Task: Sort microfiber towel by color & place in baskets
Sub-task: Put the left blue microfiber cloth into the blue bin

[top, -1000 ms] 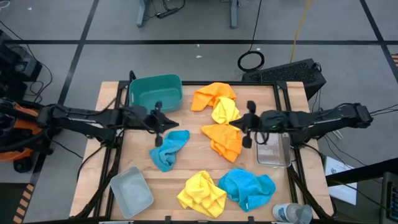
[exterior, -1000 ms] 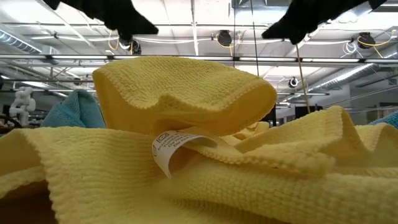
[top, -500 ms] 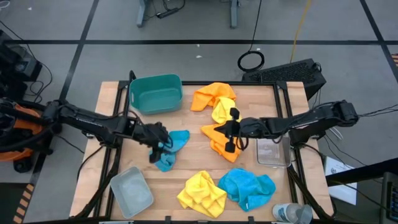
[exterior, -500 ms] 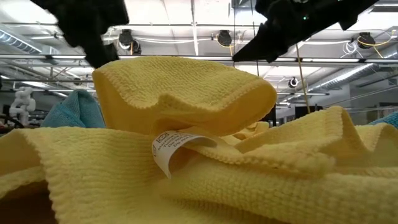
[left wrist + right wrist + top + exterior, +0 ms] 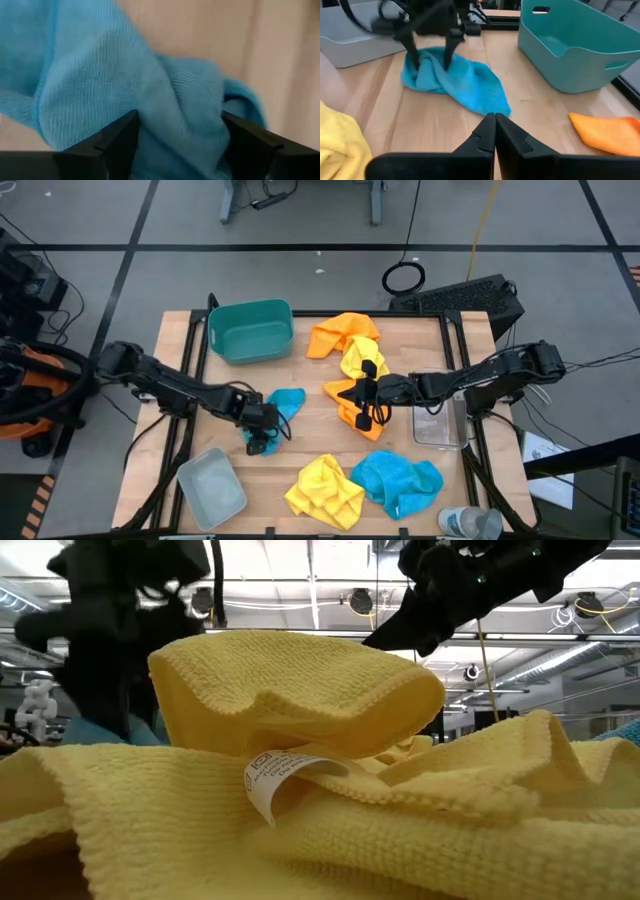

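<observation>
Your left gripper (image 5: 264, 442) straddles the left blue towel (image 5: 281, 408), fingers apart: close, then lift to a basket (image 5: 250, 330).

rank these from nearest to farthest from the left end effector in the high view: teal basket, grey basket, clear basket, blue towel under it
1. The blue towel, right at the left end effector, whose open fingers straddle it.
2. The grey basket, at the near left corner.
3. The teal basket, at the far left; farther than the grey one, though not by much.
4. The clear basket, across the table on the right.
</observation>
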